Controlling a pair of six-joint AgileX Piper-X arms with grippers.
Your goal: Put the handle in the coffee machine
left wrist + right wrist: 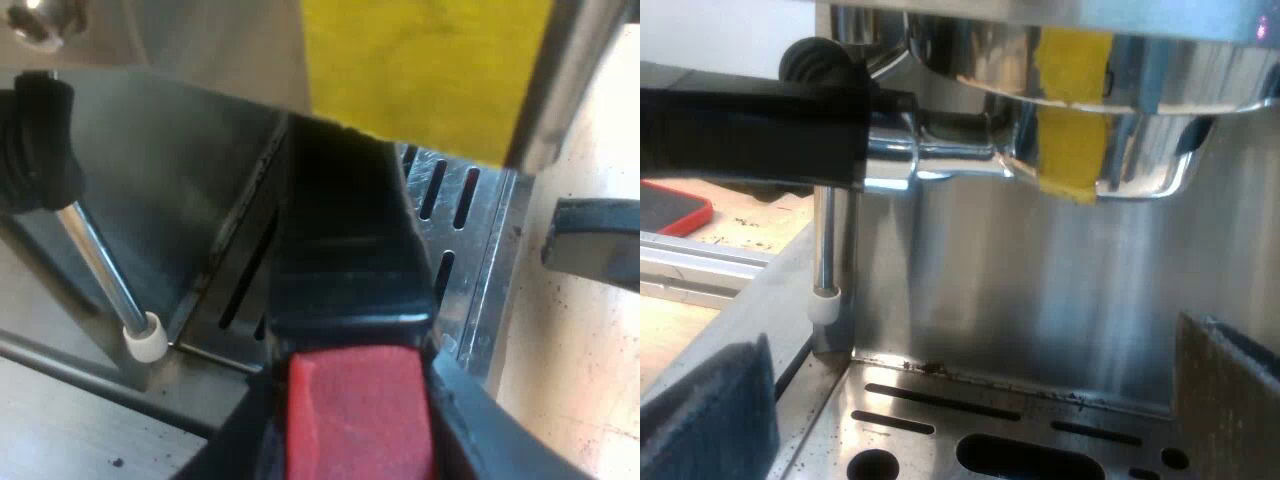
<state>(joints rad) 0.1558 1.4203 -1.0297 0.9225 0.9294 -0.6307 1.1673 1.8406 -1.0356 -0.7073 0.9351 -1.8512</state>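
The holder's dark handle (345, 260) runs away from the left wrist camera, with its red end (360, 410) nearest. My left gripper (355, 425) is shut on the handle near that red end, with one finger (490, 430) on each side. In the right wrist view the handle (750, 135) lies level. Its metal basket (1090, 130), marked with yellow tape (1070, 150), sits up against the underside of the espresso machine's brew head (1040, 15). I cannot tell whether it is locked in. My right gripper (970, 400) hangs open over the drip tray (940, 440), below the holder, holding nothing.
The steam wand (825, 250) with its white tip (146, 340) and black knob (40, 140) hangs beside the handle. A flat dark thing with a red rim (670, 210) lies on the table beyond it. A dark blunt piece (590, 240) juts in past the tray's edge.
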